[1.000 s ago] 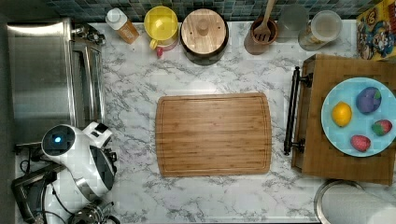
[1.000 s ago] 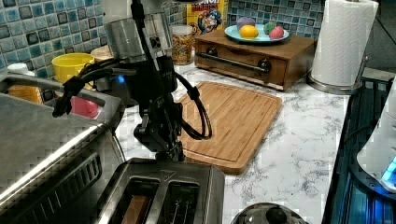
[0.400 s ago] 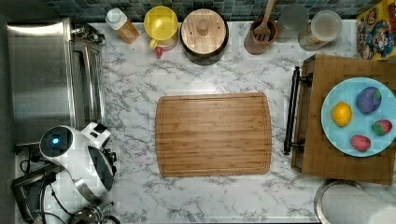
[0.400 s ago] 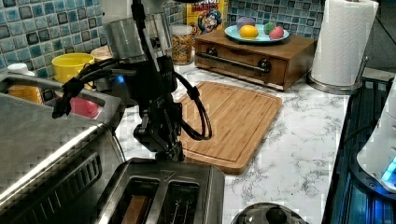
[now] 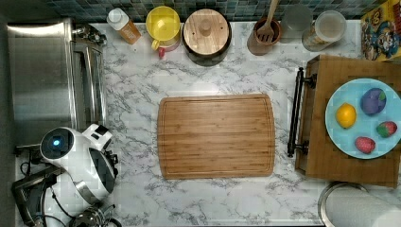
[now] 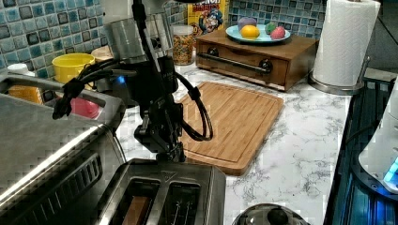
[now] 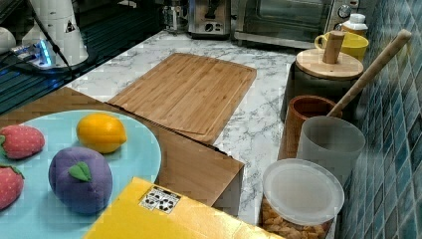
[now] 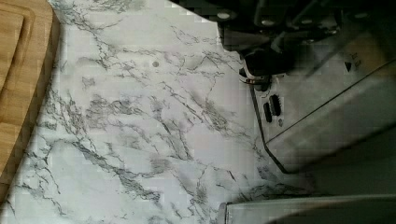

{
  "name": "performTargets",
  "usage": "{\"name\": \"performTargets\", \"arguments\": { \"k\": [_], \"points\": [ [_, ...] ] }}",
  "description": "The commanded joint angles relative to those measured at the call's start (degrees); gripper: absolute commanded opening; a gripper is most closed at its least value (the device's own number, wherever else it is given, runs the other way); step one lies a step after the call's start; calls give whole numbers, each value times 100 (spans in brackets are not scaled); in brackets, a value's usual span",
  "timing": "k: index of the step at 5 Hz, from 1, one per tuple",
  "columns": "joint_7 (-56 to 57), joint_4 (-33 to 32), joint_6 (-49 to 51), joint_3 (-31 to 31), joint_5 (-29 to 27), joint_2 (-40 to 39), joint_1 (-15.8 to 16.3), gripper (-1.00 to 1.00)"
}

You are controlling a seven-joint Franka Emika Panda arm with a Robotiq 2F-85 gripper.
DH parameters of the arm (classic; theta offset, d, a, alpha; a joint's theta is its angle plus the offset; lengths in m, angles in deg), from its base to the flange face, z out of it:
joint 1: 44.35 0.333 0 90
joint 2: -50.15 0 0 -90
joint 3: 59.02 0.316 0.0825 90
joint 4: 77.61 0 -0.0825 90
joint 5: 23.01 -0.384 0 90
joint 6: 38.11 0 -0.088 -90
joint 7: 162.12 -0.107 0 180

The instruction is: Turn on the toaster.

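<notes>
Barely any change since a second ago | my claw still parked at toaster's lever end, lower left of left view | grip state: cannot tell | lever apparently unpressed.

In the left view, the gripper hangs right at the toaster's front end, hemmed by the toaster oven on the left view's left. The marble counter and the flat cutting board beyond lie open. The paper towel roll and wooden box stand close together.
</notes>
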Motion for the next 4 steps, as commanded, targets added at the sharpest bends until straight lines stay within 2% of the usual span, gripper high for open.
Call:
{"name": "performTargets", "arguments": {
  "k": [1, 3, 4],
  "points": [
    [-287, -384, -589, 15, 109, -587, 165, -100],
    [-324, -386, -596, 127, 160, -602, 55, -100],
    [-289, -385, -590, 18, 110, -587, 164, -100]
  ]
}}
